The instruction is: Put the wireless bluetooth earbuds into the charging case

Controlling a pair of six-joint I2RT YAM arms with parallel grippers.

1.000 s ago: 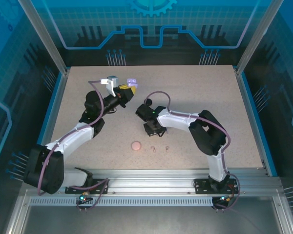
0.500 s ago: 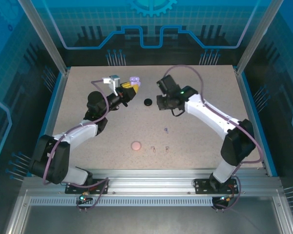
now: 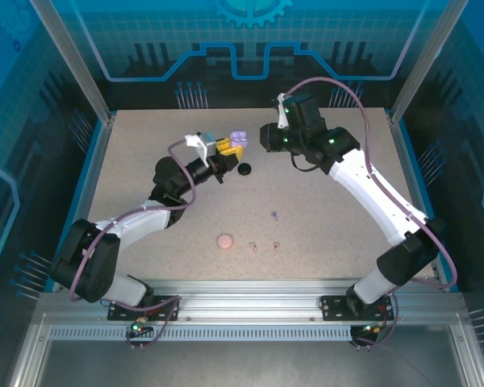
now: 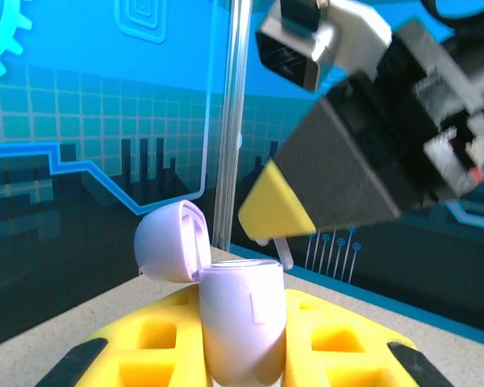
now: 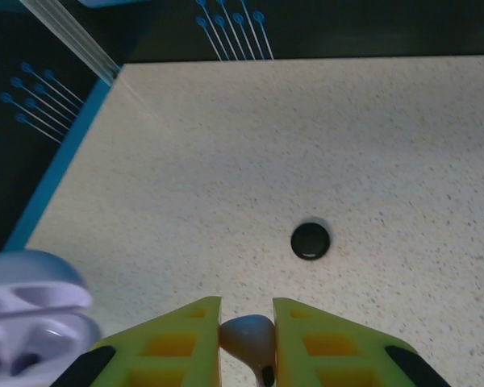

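Your right gripper (image 5: 247, 313) pinches a lavender earbud (image 5: 246, 337), its lower end cut off; left of it, blurred, the open lavender case (image 5: 32, 322) sits clamped in your left gripper (image 4: 244, 300).

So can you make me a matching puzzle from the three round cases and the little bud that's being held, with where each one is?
Things:
1. lavender charging case
2. black charging case
3. pink charging case
4. lavender earbud

Places:
A. on the table, nearest the arm bases
B. pinched in the right gripper
C. held in the left gripper, lid open
D. on the table, close to both grippers

Pairs: 1-C, 2-D, 3-A, 4-B
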